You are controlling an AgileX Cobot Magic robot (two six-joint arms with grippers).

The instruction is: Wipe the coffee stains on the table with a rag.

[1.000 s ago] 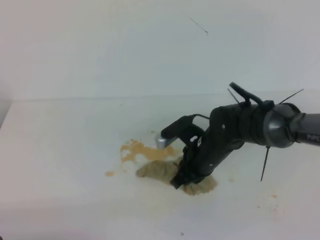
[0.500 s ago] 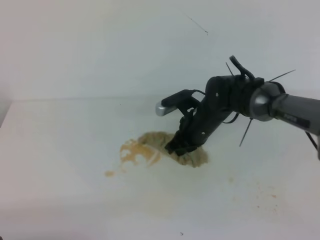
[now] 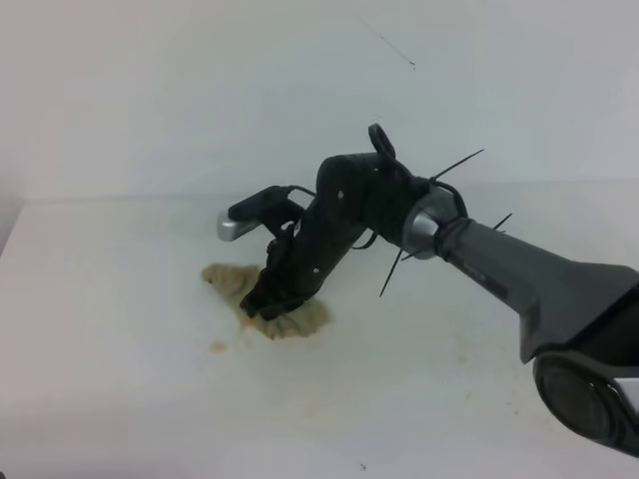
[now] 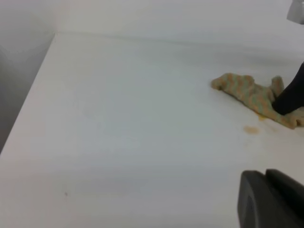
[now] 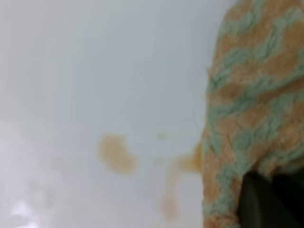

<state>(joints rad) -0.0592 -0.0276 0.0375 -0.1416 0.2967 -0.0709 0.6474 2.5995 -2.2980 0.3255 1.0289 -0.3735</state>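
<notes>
1. Nearest the camera, the left gripper (image 4: pixel 270 199) shows only as a dark edge low in its own wrist view; I cannot tell whether it is wide or narrow. It hangs well apart from the work.
2. The right gripper (image 3: pixel 268 302) is clamped narrow on the rag (image 3: pixel 290 319) and presses it down on the surface (image 3: pixel 110 379).
3. Since a second ago it has dragged the rag leftward across the surface, right over where the large orange-brown blotch lay. That blotch is no longer exposed; the rag now covers that place, one end trailing out to the gripper's left.
4. Of the coffee stains (image 3: pixel 218 346), a small blot sits just beside the rag, in front and to the left of the gripper, with a faint streak next to the cloth in the right wrist view.
5. My reading: the main spill looks mostly taken up, so the remaining blot needs another pass.
6. Farthest off, behind the gripper, stands the white wall (image 3: pixel 200 90).
</notes>
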